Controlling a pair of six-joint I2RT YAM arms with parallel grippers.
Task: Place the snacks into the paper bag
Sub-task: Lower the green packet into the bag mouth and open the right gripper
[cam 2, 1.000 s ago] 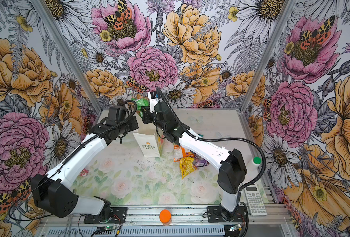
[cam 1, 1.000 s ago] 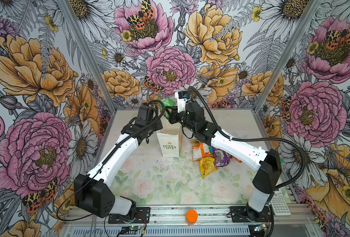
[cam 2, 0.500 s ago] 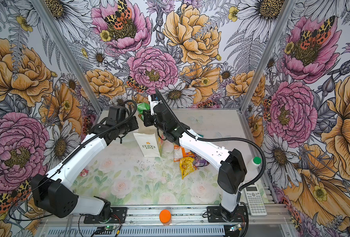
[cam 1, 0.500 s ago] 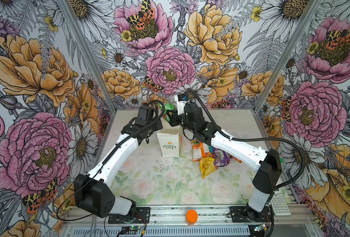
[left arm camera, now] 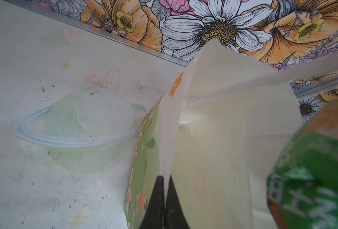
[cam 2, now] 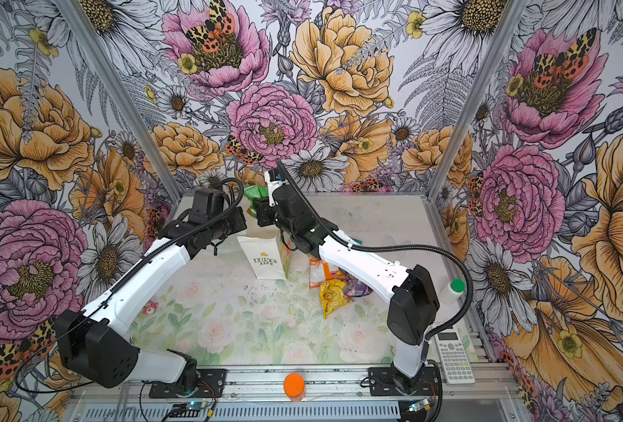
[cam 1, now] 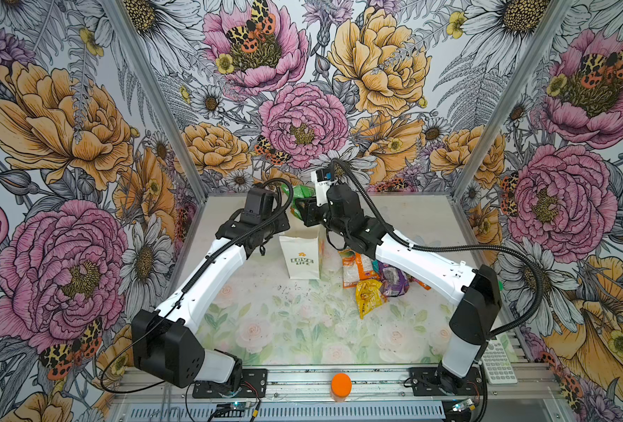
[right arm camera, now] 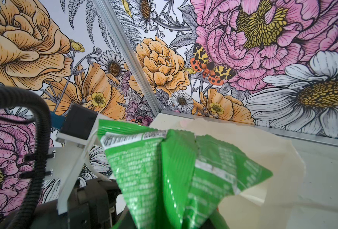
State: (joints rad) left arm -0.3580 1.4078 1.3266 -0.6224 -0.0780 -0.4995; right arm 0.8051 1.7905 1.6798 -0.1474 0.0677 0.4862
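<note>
While left hand [left arm camera: 165, 179] clamps paper bag [left arm camera: 233, 123] rim, green packet [right arm camera: 164, 168] sits in right hand [cam 1: 299, 210]; gripped or loose — unclear.

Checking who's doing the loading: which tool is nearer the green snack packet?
Right. The green packet sits at the tips of the right tool; the left tool is alongside, clamped on the rim of the paper bag.

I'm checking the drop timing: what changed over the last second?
The right gripper eased the green packet slightly lower, toward the open top of the paper bag; whether its fingers have let go is unclear. The left gripper stays pinched on the bag's edge; the bag and the loose packets haven't moved.
</note>
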